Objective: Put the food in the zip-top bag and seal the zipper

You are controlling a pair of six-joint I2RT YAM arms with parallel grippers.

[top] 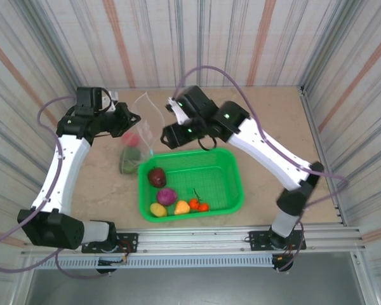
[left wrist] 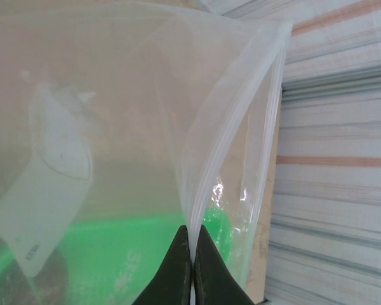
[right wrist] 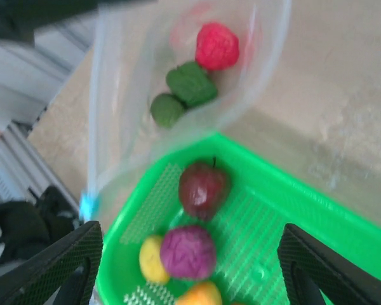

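- We find the left pincer [left wrist: 192, 234] clenched on the mouth edge of the zip-top bag [left wrist: 114, 127]. The clear film spreads out ahead of its fingertips.
- In the overhead view the bag stands between the two pincers, over the desk [top: 276, 108].
- The zipper [left wrist: 223, 143] runs as a thin strip straight away from the left pincer's tips. The mouth stands parted beside it.
- The right pincer [right wrist: 190, 227] is released, its jaws wide apart with nothing between them. It hovers above one corner of the green basket [right wrist: 267, 216].
- Beyond the right pincer, inside the bag, lie the pink fruit [right wrist: 216, 46] and two green pieces [right wrist: 190, 82], close together.
- Directly below the right pincer, in the basket, we note the dark red fruit [right wrist: 204, 187], the purple piece [right wrist: 187, 251], the yellow piece [right wrist: 151, 259] and the orange piece [right wrist: 200, 295].
- The small red tomatoes [top: 199, 204] sit in the basket just beside the orange piece, well apart from the left pincer.
- A bluish slider tab [right wrist: 87, 204] shows on the bag's edge, near the right pincer's finger at the left of its wrist view.
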